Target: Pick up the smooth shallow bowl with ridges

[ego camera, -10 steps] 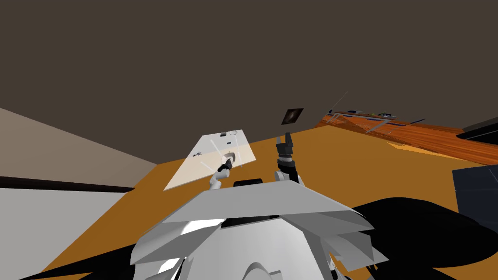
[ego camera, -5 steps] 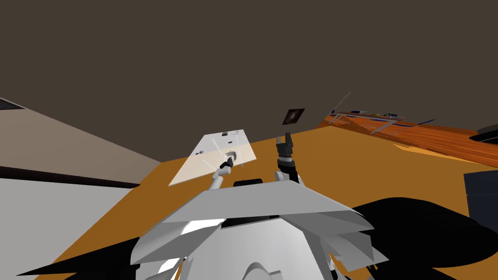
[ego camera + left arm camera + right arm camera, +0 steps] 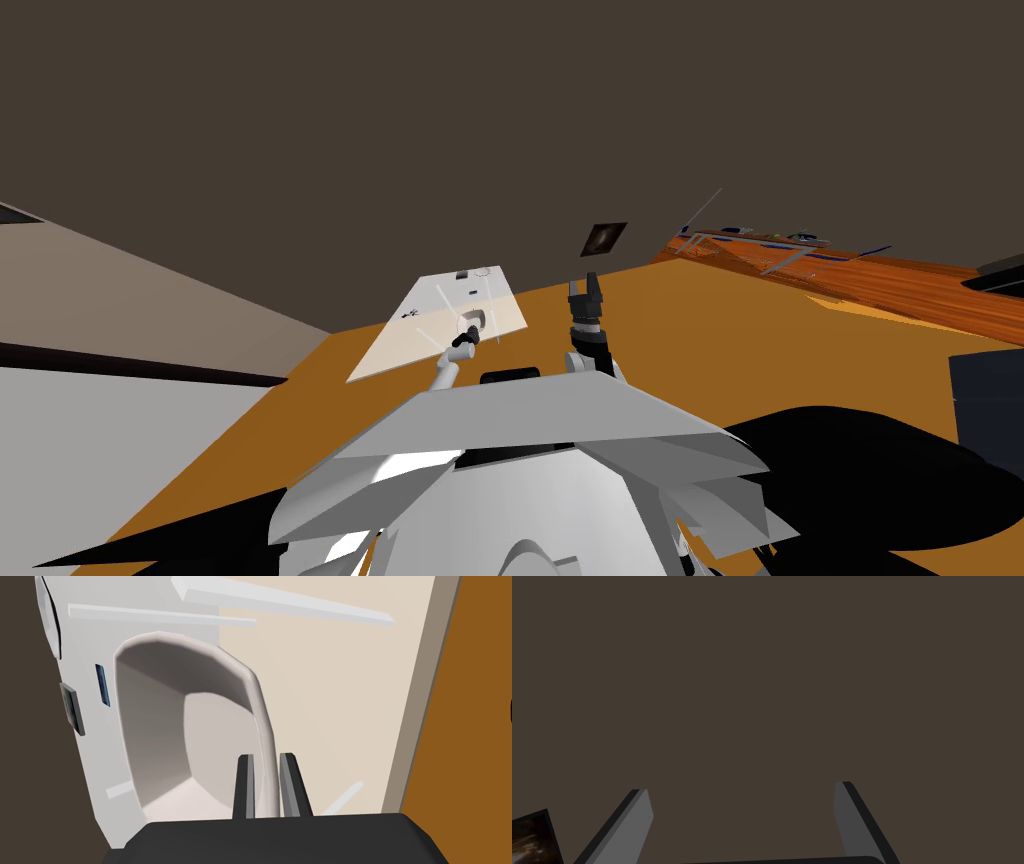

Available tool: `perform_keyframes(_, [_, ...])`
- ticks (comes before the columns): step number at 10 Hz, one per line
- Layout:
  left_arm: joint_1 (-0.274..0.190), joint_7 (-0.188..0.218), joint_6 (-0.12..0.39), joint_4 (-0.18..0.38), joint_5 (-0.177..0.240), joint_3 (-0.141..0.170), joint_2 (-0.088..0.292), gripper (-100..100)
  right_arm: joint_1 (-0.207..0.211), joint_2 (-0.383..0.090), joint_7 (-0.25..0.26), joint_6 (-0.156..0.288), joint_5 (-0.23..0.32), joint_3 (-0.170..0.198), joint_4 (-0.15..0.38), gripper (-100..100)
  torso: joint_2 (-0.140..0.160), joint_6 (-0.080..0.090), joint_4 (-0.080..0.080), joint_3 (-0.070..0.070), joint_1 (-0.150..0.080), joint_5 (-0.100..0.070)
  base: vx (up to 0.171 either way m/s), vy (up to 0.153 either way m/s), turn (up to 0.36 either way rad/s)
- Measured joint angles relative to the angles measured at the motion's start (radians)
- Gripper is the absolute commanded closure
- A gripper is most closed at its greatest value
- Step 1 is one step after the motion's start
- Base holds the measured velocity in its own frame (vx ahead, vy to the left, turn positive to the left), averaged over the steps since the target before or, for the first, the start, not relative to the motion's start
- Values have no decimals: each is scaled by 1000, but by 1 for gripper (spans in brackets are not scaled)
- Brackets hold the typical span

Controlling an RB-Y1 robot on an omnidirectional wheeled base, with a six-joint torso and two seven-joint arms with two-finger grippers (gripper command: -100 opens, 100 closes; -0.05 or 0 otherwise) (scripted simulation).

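Left gripper fingers nearly closed, pinching rim of white bowl, beige tabletop beneath. Right gripper at bowl's 2 o'clock, fingers spread wide, empty.

You're in a room of a house: a brown wall with a small framed picture, an orange-brown floor, a pale tabletop.

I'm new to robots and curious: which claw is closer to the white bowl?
Left. The left claw grips the white bowl by its rim, one finger inside and one outside. The right claw hangs open, apart from it, past the pale table edge.
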Motion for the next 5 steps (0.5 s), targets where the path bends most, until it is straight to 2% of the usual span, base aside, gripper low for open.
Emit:
perform_keyframes(1, [0,0,0,0,0,0,0,0,0,0,0,0,0,0,0,0,0,0,0,0,0,0,0,0,0])
perform_keyframes(2, [0,0,0,0,0,0,0,100,0,0,0,0,0,0,0,0,0,0,0,0,0,0,17,-1,-22])
perform_keyframes(5, [58,1,18,-74,-1,-3,2,100,0,0,0,0,0,0,0,0,-2,0,0,-1,-1,-1,37,-6,-39])
